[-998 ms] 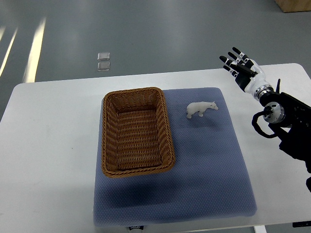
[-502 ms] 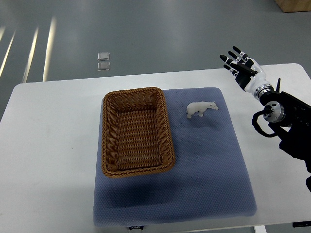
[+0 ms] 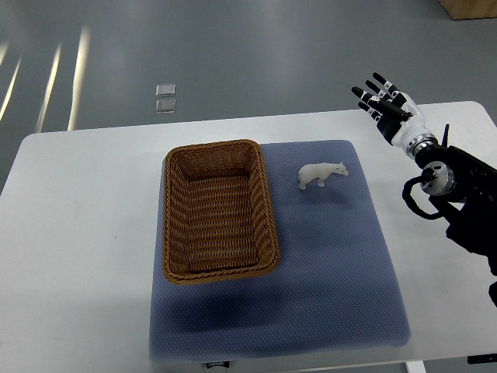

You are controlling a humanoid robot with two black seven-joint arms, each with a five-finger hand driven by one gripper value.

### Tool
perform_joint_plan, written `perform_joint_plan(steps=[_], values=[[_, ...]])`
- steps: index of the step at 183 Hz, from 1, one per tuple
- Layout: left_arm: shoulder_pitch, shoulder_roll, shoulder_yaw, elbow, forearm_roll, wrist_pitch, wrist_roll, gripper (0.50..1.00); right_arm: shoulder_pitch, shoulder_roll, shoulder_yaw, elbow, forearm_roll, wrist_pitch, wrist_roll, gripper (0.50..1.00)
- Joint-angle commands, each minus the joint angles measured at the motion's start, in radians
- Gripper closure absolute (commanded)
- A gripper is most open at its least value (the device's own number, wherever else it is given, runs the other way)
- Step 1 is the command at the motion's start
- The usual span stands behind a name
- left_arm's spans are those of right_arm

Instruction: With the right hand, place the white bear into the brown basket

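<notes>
Hovering with fingers spread and empty, the right hand (image 3: pixel 386 109) hangs apart from the small white toy bear (image 3: pixel 321 173) standing beside the brown woven wicker basket (image 3: pixel 219 210).

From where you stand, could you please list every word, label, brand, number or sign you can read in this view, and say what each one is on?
No text is legible in this view.
Small dark tag on the near edge of the blue mat: it carries light lettering, too small and blurred to read.
White bear, brown basket, white table and right hand: no print visible.
</notes>
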Motion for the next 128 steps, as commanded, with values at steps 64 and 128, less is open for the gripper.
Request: perform_joint_plan(steps=[64,128], values=[[0.000,0.000,0.000,0.000,0.000,0.000,0.000,0.500,-0.002,0.000,-0.002,0.001,0.000,0.004,-0.002,0.568],[0.000,0.000,0.000,-0.003,0.000,0.000,0.000,0.500,-0.005,-0.003,-0.014,0.001,-0.002,0.006,0.000,0.568]])
